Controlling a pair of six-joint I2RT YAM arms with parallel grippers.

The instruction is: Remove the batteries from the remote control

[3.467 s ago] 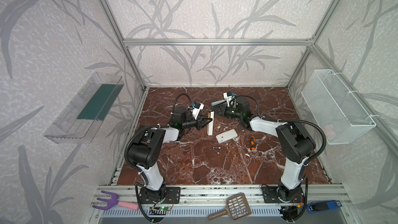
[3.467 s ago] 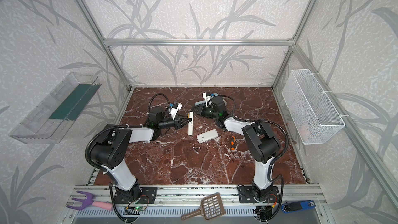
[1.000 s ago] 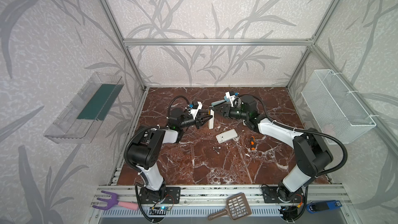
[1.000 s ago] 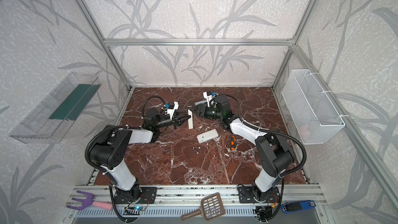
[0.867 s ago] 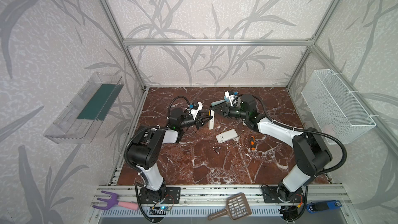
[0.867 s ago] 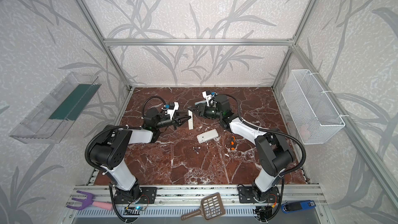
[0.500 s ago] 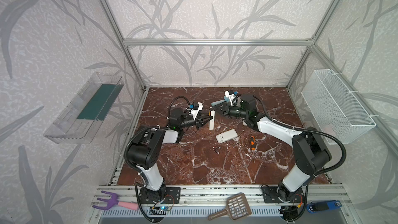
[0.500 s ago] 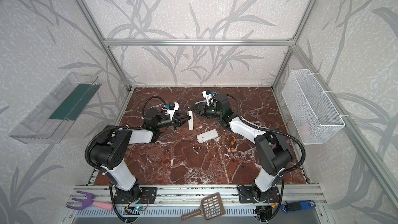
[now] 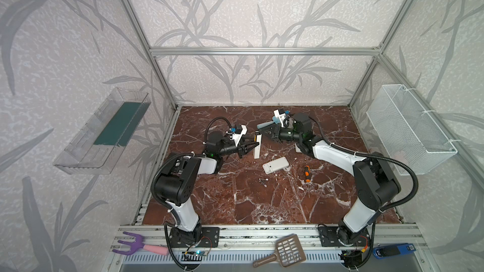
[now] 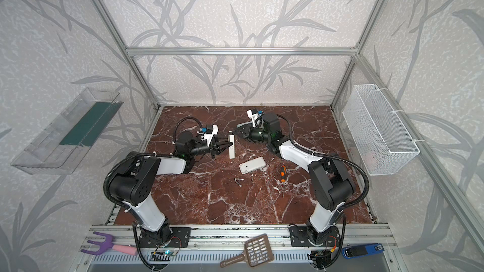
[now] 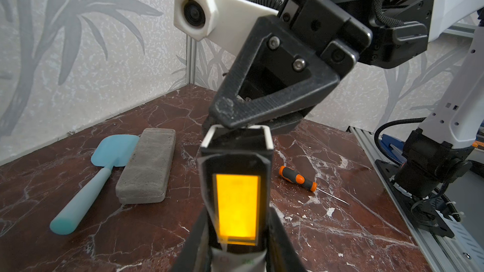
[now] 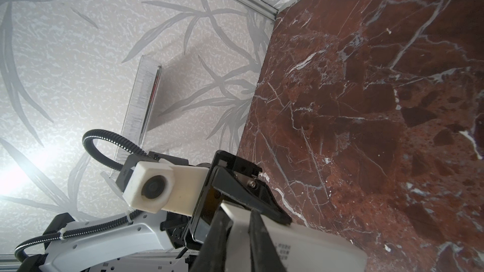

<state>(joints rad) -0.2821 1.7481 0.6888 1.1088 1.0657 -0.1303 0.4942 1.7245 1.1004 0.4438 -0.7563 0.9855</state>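
Note:
The white remote control (image 11: 237,187), its screen glowing orange, stands on end above the table. My left gripper (image 11: 237,252) is shut on its lower part, one finger on each side. My right gripper (image 12: 237,228) is closing on its upper end, where a narrow white strip shows between the fingers (image 12: 217,231). In both top views the two grippers meet at the remote (image 9: 257,145) (image 10: 231,146), the left gripper (image 9: 251,145) from the left and the right gripper (image 9: 264,133) from the right. Two small dark batteries (image 9: 262,181) (image 10: 238,181) lie on the table nearer the front.
A white cover (image 9: 275,164) lies right of the remote, and an orange-handled screwdriver (image 9: 306,174) lies further right. A grey case (image 11: 146,166) and a light blue spatula (image 11: 99,176) lie behind the right gripper. A wire basket (image 9: 408,126) hangs on the right wall and a clear shelf (image 9: 104,132) on the left wall.
My right gripper's fingers are closing on the remote's upper end. The left gripper keeps its hold, and both arms have barely moved in the last second.

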